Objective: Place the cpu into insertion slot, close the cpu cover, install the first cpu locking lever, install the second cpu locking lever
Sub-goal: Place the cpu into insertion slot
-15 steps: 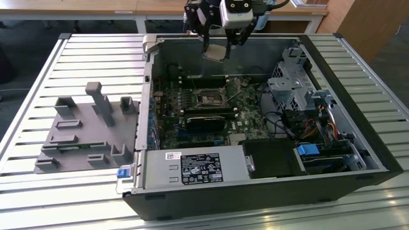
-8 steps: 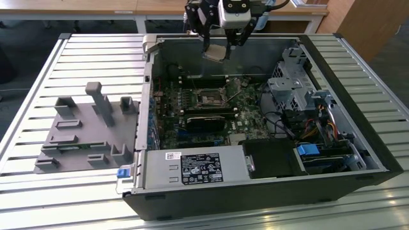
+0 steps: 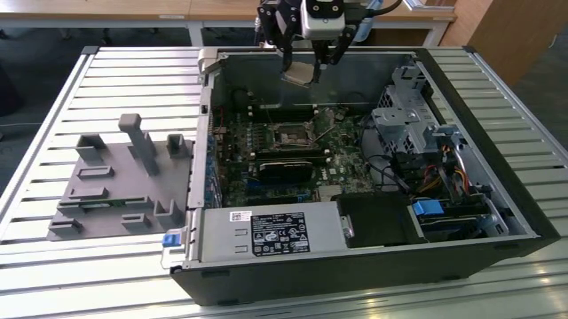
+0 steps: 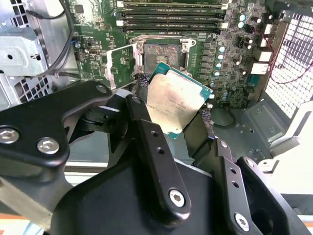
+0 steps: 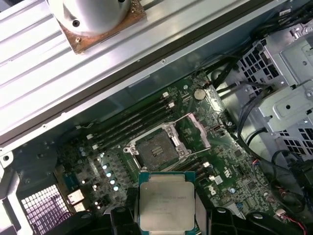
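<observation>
Cpu pinched by two edges in the gripper, fingers squeezed tight on it. Up in the air, well apart from the insertion slot below. Cpu cover flipped up beside the slot. Green board all around, inside the open computer case.

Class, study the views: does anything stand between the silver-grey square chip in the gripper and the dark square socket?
Nothing visible does. The black gripper holds the flat silver-grey cpu in open air above the dark, silver-rimmed insertion slot, whose thin silver cpu cover seems swung aside.
</observation>
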Controlling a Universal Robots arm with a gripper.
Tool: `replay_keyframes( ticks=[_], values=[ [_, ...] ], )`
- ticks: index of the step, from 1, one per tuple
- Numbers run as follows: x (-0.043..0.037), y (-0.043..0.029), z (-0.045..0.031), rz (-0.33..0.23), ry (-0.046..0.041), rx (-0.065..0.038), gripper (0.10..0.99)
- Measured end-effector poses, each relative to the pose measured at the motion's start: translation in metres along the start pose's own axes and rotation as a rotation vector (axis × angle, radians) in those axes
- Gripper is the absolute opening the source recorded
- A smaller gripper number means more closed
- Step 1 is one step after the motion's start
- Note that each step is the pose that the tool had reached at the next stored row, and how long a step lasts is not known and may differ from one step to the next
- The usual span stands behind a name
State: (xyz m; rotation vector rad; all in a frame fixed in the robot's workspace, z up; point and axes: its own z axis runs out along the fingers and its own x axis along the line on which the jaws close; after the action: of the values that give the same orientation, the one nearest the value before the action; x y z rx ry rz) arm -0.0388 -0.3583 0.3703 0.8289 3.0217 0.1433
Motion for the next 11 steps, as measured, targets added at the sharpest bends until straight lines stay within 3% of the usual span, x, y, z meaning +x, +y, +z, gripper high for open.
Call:
replay_keyframes(
  ticks=[11],
  values=[
    [0.0001,-0.0001,0.0005,0.057,-0.0051,-0.001,0.541]
  ],
)
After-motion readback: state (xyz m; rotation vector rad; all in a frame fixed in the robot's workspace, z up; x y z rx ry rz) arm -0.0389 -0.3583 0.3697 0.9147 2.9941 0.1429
